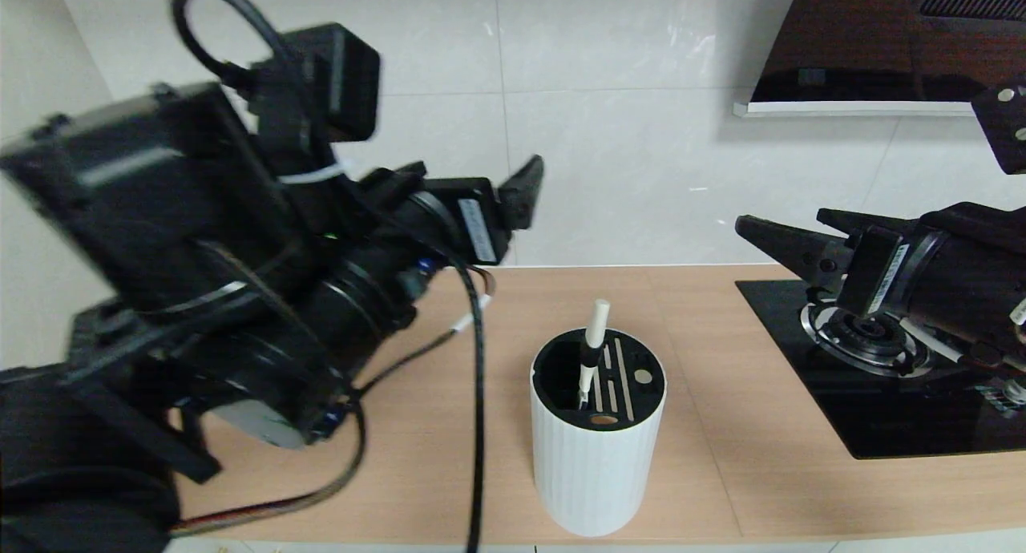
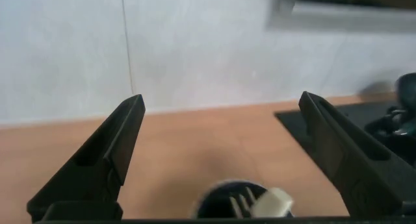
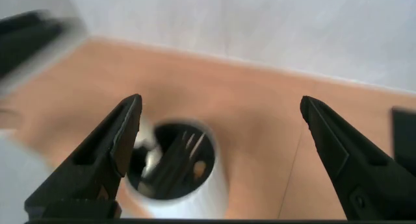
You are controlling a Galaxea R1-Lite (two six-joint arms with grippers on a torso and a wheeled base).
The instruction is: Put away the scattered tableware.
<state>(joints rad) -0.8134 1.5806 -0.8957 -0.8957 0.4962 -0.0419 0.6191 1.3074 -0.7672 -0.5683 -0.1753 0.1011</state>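
Black left gripper (image 2: 221, 120) hangs spread wide and empty above the wooden countertop (image 1: 449, 361), just left of the white ribbed utensil holder (image 1: 597, 457). A white-handled utensil (image 1: 595, 328) stands in the holder. The right gripper (image 3: 221, 107), equally wide, hovers over the gas stove (image 1: 882, 409). The wrist stickers are illegible.

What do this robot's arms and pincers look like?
Everything is black. The left arm carries looping black cables, a white zip tie and a white label. The left gripper and right gripper each have two tapering black fingers.
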